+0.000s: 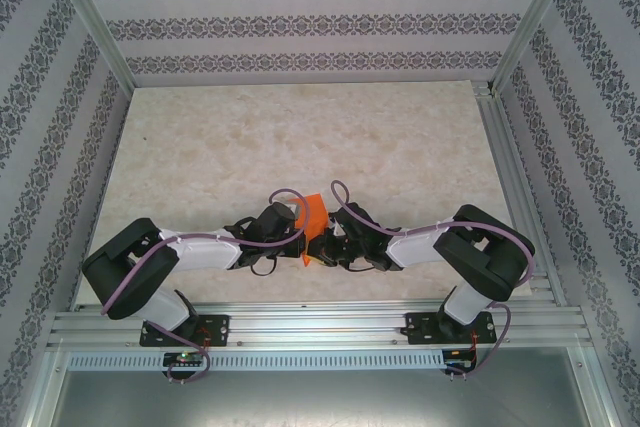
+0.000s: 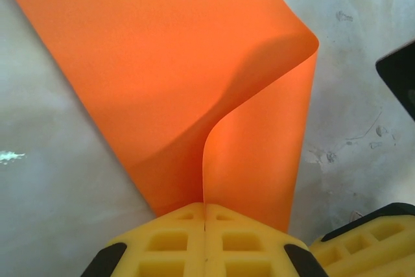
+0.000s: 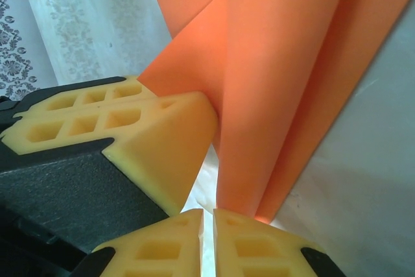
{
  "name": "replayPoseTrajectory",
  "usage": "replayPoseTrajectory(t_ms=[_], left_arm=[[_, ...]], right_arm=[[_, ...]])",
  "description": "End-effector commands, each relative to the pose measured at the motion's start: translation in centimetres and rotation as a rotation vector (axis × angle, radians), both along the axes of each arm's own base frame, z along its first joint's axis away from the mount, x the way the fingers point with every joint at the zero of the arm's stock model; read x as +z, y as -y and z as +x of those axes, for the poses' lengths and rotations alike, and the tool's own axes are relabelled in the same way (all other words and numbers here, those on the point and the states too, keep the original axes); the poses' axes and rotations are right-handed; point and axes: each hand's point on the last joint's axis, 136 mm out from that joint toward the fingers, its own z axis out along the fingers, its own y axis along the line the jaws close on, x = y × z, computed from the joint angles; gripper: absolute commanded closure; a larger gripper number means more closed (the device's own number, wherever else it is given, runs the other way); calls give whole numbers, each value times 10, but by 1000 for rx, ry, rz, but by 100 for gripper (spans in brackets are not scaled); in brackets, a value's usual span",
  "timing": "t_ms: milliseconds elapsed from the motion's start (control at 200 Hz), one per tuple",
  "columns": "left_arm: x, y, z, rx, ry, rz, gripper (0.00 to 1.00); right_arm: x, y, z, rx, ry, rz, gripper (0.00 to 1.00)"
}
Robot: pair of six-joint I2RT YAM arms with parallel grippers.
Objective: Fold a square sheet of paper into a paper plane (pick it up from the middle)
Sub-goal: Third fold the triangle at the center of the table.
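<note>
L claw [image 2: 205, 211] pinched on orange paper [image 2: 162, 63], R claw slightly open beside it.

Surface: pale beige, marble-patterned rectangular tabletop [image 1: 300, 137], stretching back from the silver aluminium rail [image 1: 320, 325].
Marks: small dark scuffs [image 2: 327, 156] on the beige top.

We see bright orange paper [image 2: 162, 63] (plain, unmarked), yellow finger pads [image 2: 168, 244], a pale marbled table [image 1: 300, 127], grey floral-striped walls [image 1: 300, 22], purple cables [image 1: 338, 185]

Pale marbled tabletop [image 1: 300, 127], damask-patterned walls [image 1: 300, 27], what looks like an aluminium frame [image 1: 320, 327]
</note>
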Motion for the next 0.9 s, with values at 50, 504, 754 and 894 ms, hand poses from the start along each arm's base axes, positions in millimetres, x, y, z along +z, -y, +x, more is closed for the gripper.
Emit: replayPoseTrajectory(t_ms=[50,504,754,894], left_arm=[[7,-1,8,-1,30,14,96],[1,2,8,-10,15,19,96],[-1,1,7,-11,8,26,96],[-1,1,8,-13,12,29,96]], right_arm=[[9,-10,-1,17,15,40,87],[-12,-3,-9,7,-21,-3,88],[-22,0,-10,0,-34,-30,88],[-6,-9,-8,6,-13,45,87]])
